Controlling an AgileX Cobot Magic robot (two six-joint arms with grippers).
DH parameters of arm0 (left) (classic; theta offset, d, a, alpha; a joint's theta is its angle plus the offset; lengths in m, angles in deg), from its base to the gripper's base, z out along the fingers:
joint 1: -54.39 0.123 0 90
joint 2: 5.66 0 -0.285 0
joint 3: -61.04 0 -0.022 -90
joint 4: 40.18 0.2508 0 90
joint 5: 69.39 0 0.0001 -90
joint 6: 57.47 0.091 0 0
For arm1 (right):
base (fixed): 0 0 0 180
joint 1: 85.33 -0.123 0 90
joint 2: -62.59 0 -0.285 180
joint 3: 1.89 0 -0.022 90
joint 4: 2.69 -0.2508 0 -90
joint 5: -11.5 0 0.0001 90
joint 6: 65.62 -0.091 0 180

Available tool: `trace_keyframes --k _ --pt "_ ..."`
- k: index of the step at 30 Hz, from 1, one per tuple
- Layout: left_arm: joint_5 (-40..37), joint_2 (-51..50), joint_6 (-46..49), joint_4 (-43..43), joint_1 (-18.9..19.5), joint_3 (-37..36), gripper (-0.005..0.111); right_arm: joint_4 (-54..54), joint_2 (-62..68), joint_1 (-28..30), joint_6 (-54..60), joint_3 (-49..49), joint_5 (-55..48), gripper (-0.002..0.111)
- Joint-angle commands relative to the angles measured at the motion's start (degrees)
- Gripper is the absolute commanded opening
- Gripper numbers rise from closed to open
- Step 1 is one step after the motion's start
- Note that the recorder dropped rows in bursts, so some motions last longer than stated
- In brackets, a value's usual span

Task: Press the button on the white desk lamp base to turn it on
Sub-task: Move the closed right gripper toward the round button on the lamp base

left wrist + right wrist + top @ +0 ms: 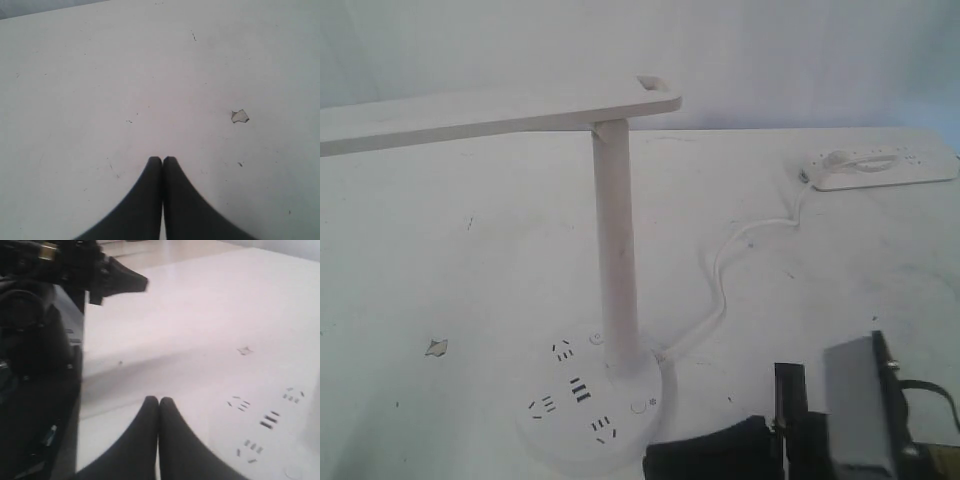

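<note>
A wide white worktop (440, 250), scuffed and speckled, carries everything. On it stands the lamp: a long flat white arm (470, 115) runs off the left edge of the exterior view, set on a slim white upright pole (616, 250). The pole rises from the flat round white desk lamp base (620, 445) near the front middle. A white rectangular power strip (880, 168) lies well apart at the far right, and a thin white cable (730, 270) snakes from it to the base.

The right arm's black fingers (152, 405) are pressed together, hovering just beside the base and apart from it. The left arm's black fingers (156, 165) are likewise closed tight, over bare worktop.

Dark socket slots (578, 390) dot the base. The small round ringed button (639, 406) sits on the base's right front, beside a tiny sun mark. A small chipped spot (437, 347) marks the worktop left of the base.
</note>
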Motion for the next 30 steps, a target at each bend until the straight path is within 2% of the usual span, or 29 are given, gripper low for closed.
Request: trace_keyframes --k 1,7,11,15,21,30 --pt "-0.1 0.2 0.0 -0.5 0.0 -0.1 0.000 -13.3 11.7 -4.1 7.1 2.8 -1.2 0.000" --pt "-0.1 0.2 0.0 -0.5 0.0 -0.1 0.000 -15.2 25.8 -9.0 5.0 11.5 -4.0 0.000" --pt "-0.1 0.2 0.0 -0.5 0.0 -0.1 0.000 -17.5 31.6 -9.8 2.8 15.6 -6.2 0.000" --pt "-0.1 0.2 0.0 -0.5 0.0 -0.1 0.000 -19.5 32.0 -9.8 2.1 16.4 -10.2 0.000" --pt "-0.1 0.2 0.0 -0.5 0.0 -0.1 0.000 -30.0 31.9 -9.8 4.0 16.2 -10.6 0.000" --pt "-0.1 0.2 0.0 -0.5 0.0 -0.1 0.000 -30.2 31.9 -9.8 4.0 16.2 -13.7 0.000"
